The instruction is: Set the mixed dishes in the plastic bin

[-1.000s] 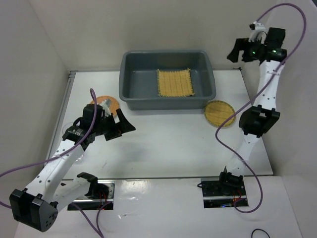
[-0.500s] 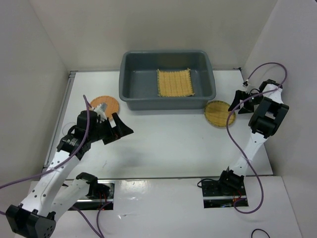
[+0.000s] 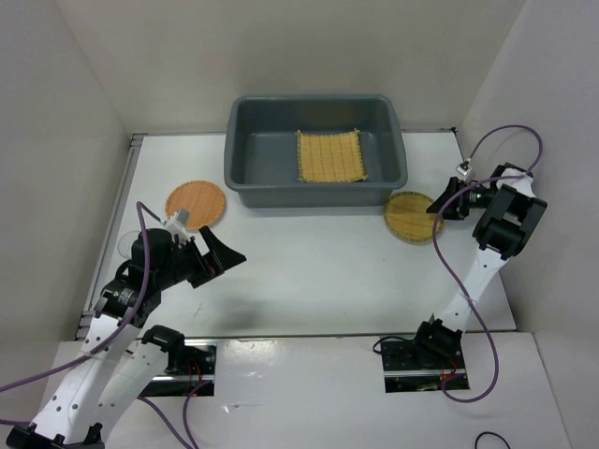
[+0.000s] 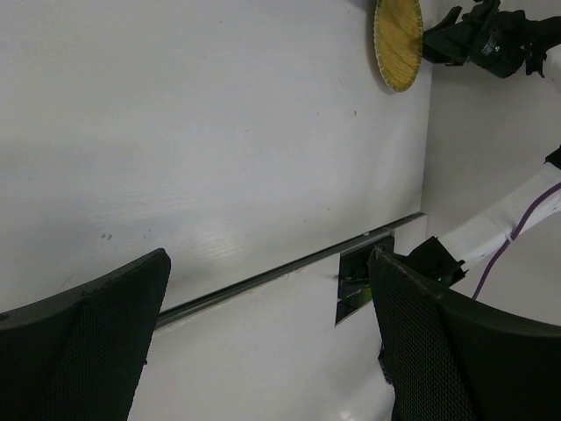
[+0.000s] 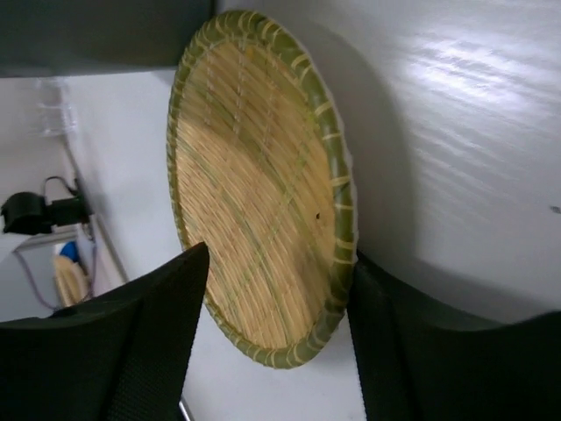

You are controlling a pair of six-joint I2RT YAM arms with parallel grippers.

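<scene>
The dark grey plastic bin (image 3: 245,161) stands at the back centre with the square tan woven mat (image 3: 330,155) lying flat inside it. The round woven disc (image 3: 413,216) lies on the table at the bin's front right corner. My right gripper (image 3: 438,203) is open at the disc's right edge, and in the right wrist view the disc's near rim (image 5: 259,219) sits between its fingers (image 5: 131,342). The orange-brown plate (image 3: 197,200) lies left of the bin. My left gripper (image 3: 227,253) is open and empty, in front of the plate. A faint clear round shape (image 3: 128,245) by the left arm may be the cup.
White walls close in the table on the left, back and right. The right arm's purple cable (image 3: 505,140) loops above the disc. Both arm bases (image 3: 418,351) sit at the near edge. The disc (image 4: 399,39) and the right arm (image 4: 491,39) also show far off in the left wrist view.
My right arm has come down from high beside the bin to the disc's right edge. My left arm has drawn back from the orange plate towards the near edge.
</scene>
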